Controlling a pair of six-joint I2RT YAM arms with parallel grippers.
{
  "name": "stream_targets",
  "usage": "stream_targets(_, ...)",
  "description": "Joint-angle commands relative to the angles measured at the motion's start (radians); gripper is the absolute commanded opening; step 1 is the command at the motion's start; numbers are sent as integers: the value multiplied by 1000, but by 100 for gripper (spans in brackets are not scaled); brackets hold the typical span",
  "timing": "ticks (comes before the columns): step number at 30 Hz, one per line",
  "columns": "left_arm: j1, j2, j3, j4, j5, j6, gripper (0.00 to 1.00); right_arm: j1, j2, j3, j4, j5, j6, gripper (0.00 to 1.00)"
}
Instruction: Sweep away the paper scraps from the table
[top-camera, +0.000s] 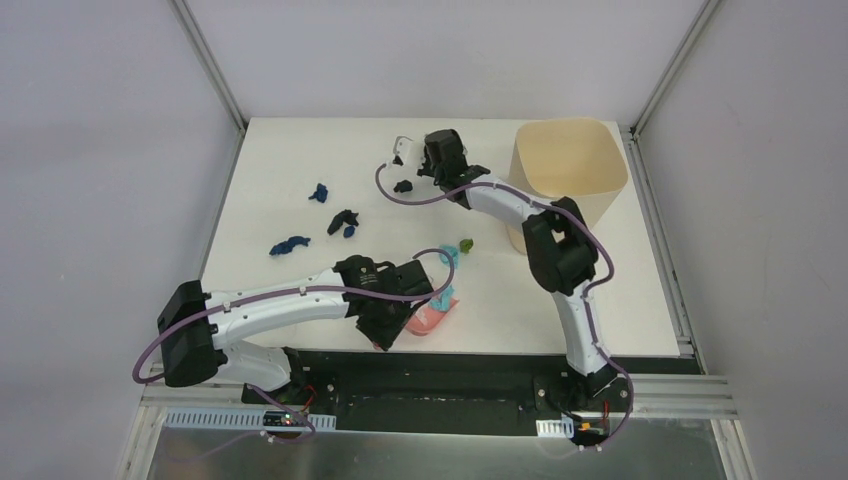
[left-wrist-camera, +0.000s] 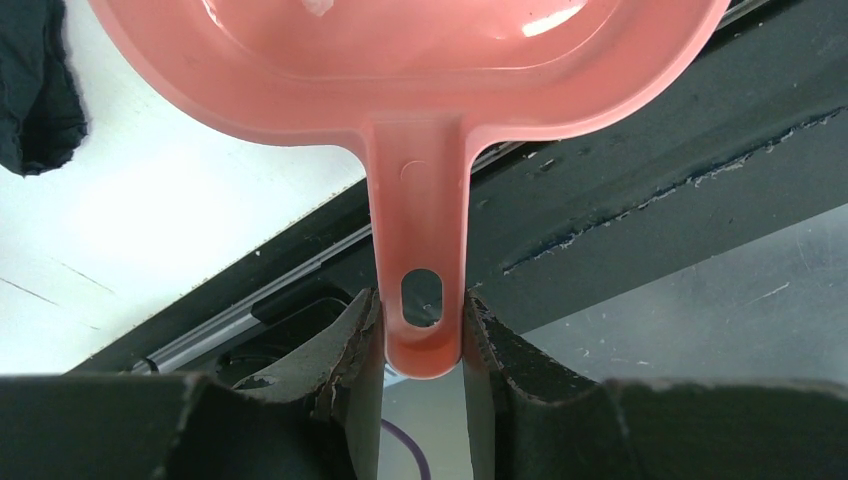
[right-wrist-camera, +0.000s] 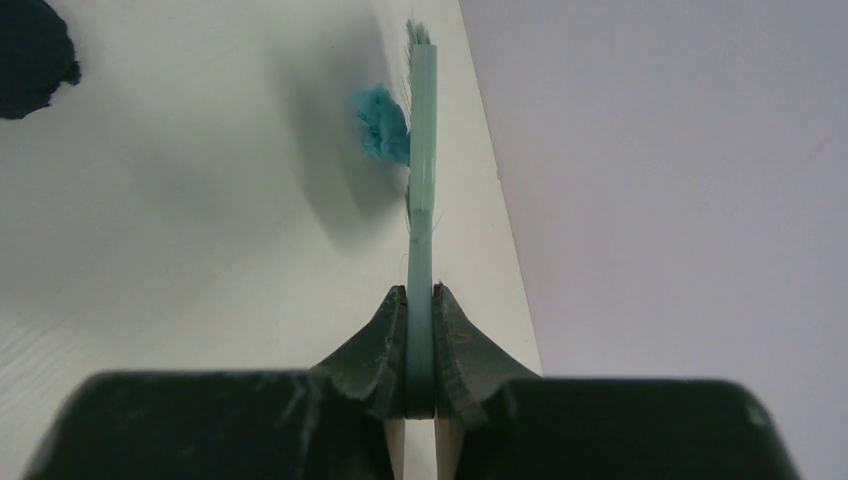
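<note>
**A:** See the right tool (right-wrist-camera: 420, 335)? It's clamped tight on the brush (right-wrist-camera: 423, 150), out at the far rim of the surface (right-wrist-camera: 200, 250). That's what worries me.

**B:** Why?

**A:** A teal scrap (right-wrist-camera: 380, 122) is touching the bristles on the inner side, and the rim runs just beside the brush on the other side. One stroke the wrong way, I reckon, and the scrap flicks off the surface instead of heading for the pan.

**B:** And the pan?

**A:** The left tool (left-wrist-camera: 424, 335) grips the pink dustpan (left-wrist-camera: 420, 60) by its handle, down at the near rim, well apart from the brush. That's a long push for a light wad, so it could roll aside.

**B:** The other paper scraps (top-camera: 343, 223)?

**A:** They're spread over the left and middle, between brush and pan. A black scrap (top-camera: 403, 186) lies near the brush, and a green scrap (top-camera: 465, 244) lies near the pan. The right arm's elbow also sits close to the bin (top-camera: 568, 165), so a wide swing might knock it.
</note>
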Motion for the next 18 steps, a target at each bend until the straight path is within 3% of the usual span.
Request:
stream_targets(1,-17,4,2,30,14,-29,0,-9,91,147,125,-20,-135,0)
stream_targets(6,-20,-6,7,9,12,-29,0,-8,62,192,-156,-41,-151,0)
stream_targets(8,-21,-10,22,-18,-5,-19,0,-8,2,158,-285,-203,-121,0)
stream_targets(10,-21,-7,50,-57,-30,-6,0,-3,-66,115,-397,-250,-105,0)
stream_targets(18,-20,12,98,-183,-27,37,0,35,-273,-23,-766,-250,-52,0)
